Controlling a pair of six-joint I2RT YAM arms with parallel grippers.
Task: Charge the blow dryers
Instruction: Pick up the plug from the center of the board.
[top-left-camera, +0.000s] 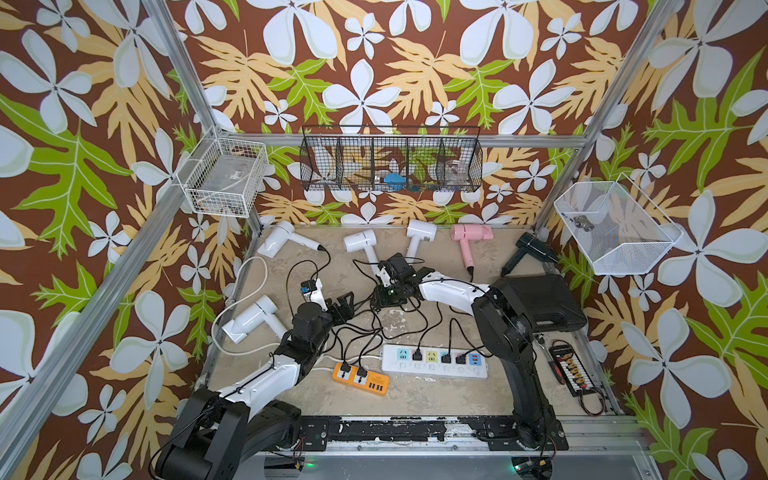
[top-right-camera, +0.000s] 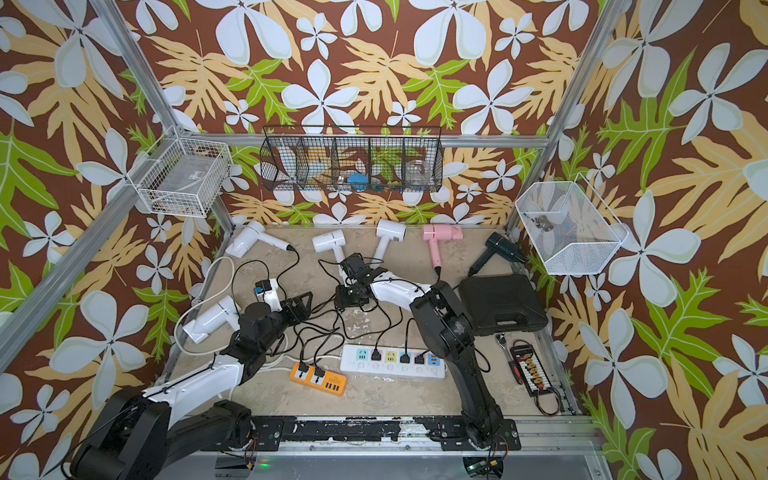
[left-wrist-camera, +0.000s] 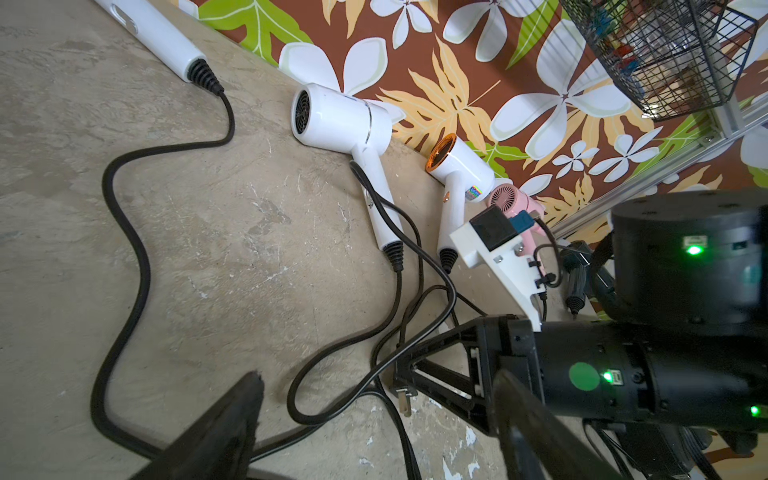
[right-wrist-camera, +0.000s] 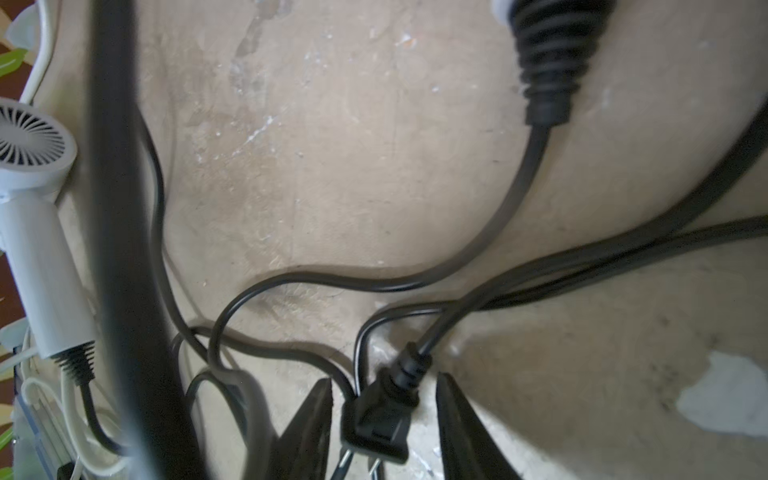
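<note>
Plug (right-wrist-camera: 376, 419) lay loose on the bench (top-left-camera: 436, 399) between the right hand's (right-wrist-camera: 386, 380) part-open jaws, untouched; left hand (left-wrist-camera: 378, 376) wide, empty. Blow dryers (top-left-camera: 360, 242) lay near the back wall. Plug looked light and rigid, cord limp: pinch its flat sides.

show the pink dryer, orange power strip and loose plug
pink dryer (top-left-camera: 471, 232): in a top view, on its barrel
orange power strip (top-left-camera: 353, 383): in a top view, on its front edge
loose plug (right-wrist-camera: 380, 424): right wrist view, on its black body

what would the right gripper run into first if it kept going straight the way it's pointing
Probably the loose black plug between the jaws of the right gripper, then the tabletop; depth is unclear.
</note>
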